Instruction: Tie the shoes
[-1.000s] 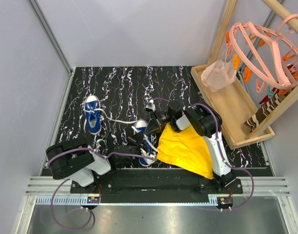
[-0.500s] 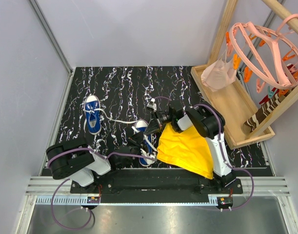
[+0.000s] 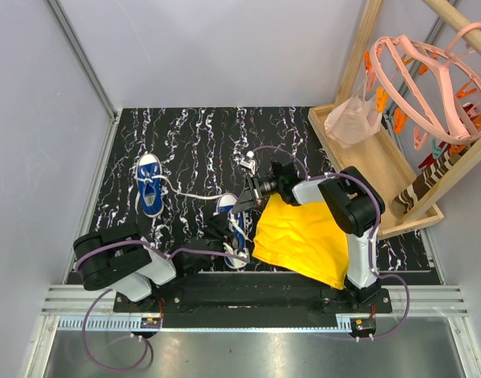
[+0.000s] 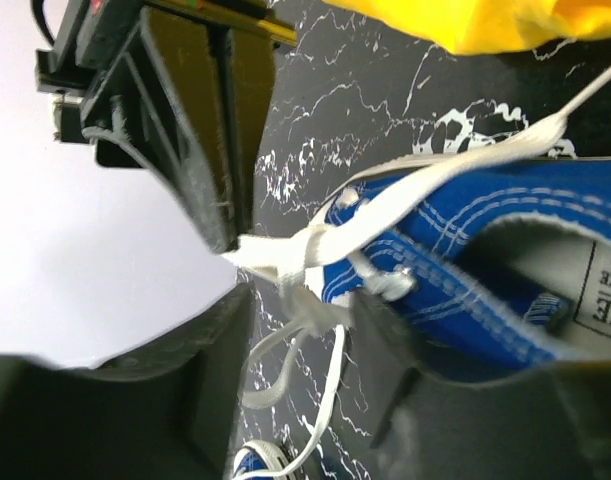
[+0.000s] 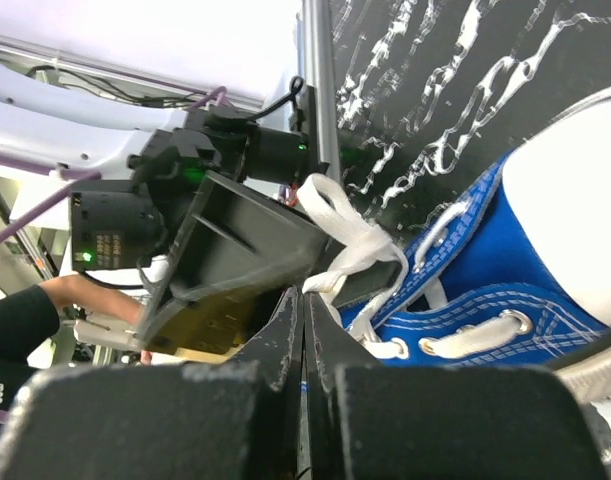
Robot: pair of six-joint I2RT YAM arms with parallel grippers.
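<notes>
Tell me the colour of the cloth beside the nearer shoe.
Yellow. The cloth shows best in the top external view.

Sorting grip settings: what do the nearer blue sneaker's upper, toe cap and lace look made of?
Blue sneaker upper: matte woven canvas, white stitching visible. White toe cap: probably rubber, smooth. Flat white lace: soft woven fabric, folds limply.

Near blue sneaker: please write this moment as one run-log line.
step: tying | object: near blue canvas sneaker with white rubber toe cap | right jaws: shut on white lace | left jaws: open, lace between | far blue sneaker: not held
</notes>
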